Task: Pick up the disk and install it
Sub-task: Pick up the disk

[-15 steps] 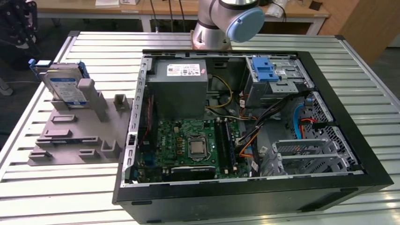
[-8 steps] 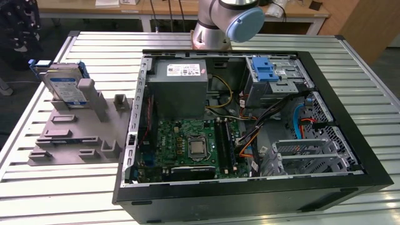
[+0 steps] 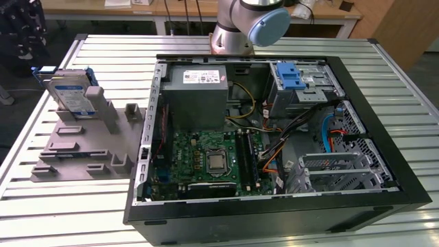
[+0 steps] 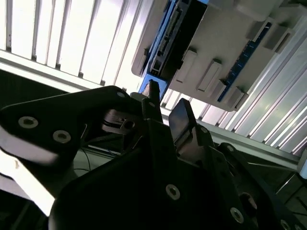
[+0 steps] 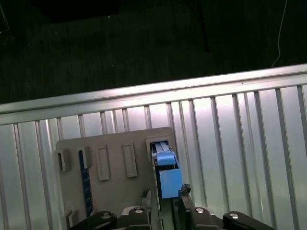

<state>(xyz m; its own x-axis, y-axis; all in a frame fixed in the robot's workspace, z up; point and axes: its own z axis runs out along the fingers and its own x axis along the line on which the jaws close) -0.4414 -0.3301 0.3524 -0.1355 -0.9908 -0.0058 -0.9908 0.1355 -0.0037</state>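
Slatted metal surface (image 3: pixel 103 51) carries everything. Robot arm (image 3: pixel 240 25) base sits at the far edge, behind the case.

Open desktop computer case (image 3: pixel 274 221) lies on its side and takes up most of the exterior view's right. Inside it:
- grey power supply box (image 3: pixel 199 98) at the far end
- green motherboard (image 3: pixel 199 159) nearer the camera
- metal drive bay with a blue latch piece (image 3: pixel 291 77) in the far corner on the exterior view's right
- perforated metal drive cage (image 3: pixel 336 170) along that same side

Grey slotted fixture (image 3: pixel 75 149) lies flat on the surface, just beside the case on the exterior view's left, not touching it.

The disk (image 3: pixel 72 98) stands upright on edge in a slot at the fixture's far end, label facing the camera, blue carrier bracket around it. It is outside the case, well apart from the drive bay.

The first wrist view looks down the disk's (image 5: pixel 165 172) top edge, blue bracket showing, fixture (image 5: pixel 115 182) beside it. The pincer (image 5: pixel 165 199) is spread, one finger on each side of the disk's line.

In the second wrist view the pincer (image 4: pixel 166 100) has an empty gap between its fingertips (image 4: pixel 180 112). The disk (image 4: pixel 177 28) looks clear of them, no contact as far as I can tell. Angle is poor.
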